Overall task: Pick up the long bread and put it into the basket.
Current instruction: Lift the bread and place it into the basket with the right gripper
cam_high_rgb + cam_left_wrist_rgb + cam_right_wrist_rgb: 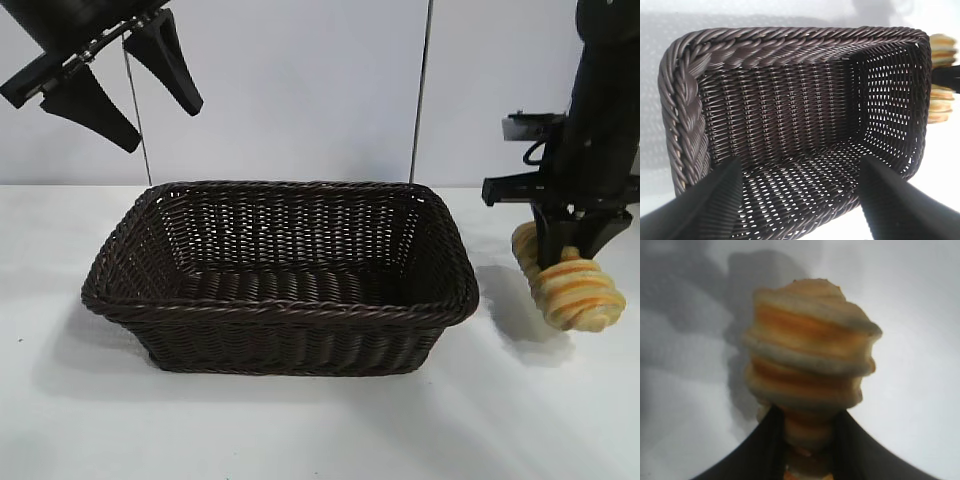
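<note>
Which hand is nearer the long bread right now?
Right. The right hand is clamped on the long bread, beside the basket. The left hand hangs open above the basket's far end, well away from the bread.

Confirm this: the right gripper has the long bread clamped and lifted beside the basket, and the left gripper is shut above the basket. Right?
Not quite. The left gripper is open, fingers spread above the basket, as the left wrist view shows. The right gripper does hold the long bread beside it.

Orange-striped tan bread [580, 290], dark brown basket [280, 310]
</note>
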`<state>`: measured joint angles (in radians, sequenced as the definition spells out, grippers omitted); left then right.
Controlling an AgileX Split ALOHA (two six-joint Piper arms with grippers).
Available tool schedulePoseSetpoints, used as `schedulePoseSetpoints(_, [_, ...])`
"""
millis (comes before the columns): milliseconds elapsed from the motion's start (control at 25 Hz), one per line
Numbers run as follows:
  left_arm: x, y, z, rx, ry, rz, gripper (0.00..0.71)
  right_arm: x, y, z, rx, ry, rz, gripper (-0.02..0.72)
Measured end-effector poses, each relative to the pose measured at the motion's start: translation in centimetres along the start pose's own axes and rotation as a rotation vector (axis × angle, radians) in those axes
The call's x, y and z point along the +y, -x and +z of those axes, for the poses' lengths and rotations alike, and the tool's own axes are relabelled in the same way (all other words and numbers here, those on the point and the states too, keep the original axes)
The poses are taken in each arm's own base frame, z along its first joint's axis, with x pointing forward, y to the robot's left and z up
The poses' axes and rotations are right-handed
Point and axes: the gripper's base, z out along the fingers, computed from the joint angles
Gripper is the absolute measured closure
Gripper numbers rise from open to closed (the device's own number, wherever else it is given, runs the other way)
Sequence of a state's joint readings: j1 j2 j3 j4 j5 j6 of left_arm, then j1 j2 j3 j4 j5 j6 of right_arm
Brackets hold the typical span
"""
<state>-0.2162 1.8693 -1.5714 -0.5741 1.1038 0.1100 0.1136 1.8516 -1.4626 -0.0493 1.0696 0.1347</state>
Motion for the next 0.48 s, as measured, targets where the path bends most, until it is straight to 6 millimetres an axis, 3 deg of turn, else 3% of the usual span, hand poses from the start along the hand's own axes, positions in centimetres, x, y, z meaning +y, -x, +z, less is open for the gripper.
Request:
schedulePoseSetpoints(280, [0.0,0.0,0.0,0.0,0.0,0.0,0.226,0.2,1.6,-4.2,-0.045,0.022,-0.011,0.512])
schedulePoseSetpoints(480, [0.0,0.0,0.0,0.0,0.0,0.0,0.226,0.5,1.9,-5.1,-0.056,0.065,-0.001,0.512])
